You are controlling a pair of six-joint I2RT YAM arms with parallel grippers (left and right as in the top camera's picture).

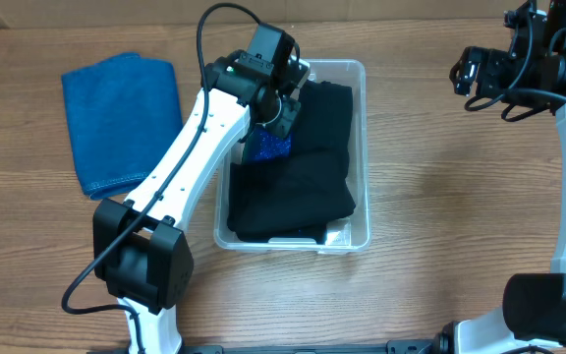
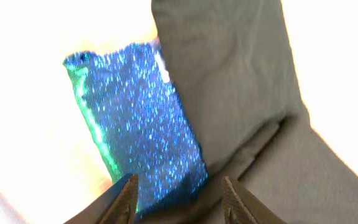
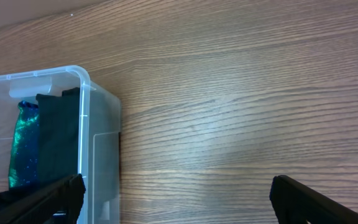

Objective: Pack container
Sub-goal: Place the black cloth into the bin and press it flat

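Observation:
The clear container (image 1: 360, 147) stands mid-table and holds two folded black cloths (image 1: 298, 182) and a sparkly blue-green cloth (image 1: 266, 147) along its left side. My left gripper (image 1: 281, 110) reaches into the container's left side. In the left wrist view its fingers (image 2: 179, 199) are apart over the sparkly cloth (image 2: 138, 124), next to a black cloth (image 2: 241, 74). My right gripper (image 1: 468, 71) is open and empty, above the table at the far right. In the right wrist view its fingers (image 3: 178, 199) are wide apart, with the container (image 3: 95, 124) at the left.
A folded blue towel (image 1: 121, 118) lies on the wooden table to the left of the container. The left arm stretches across the table between the towel and the container. The right arm's base stands at the right edge.

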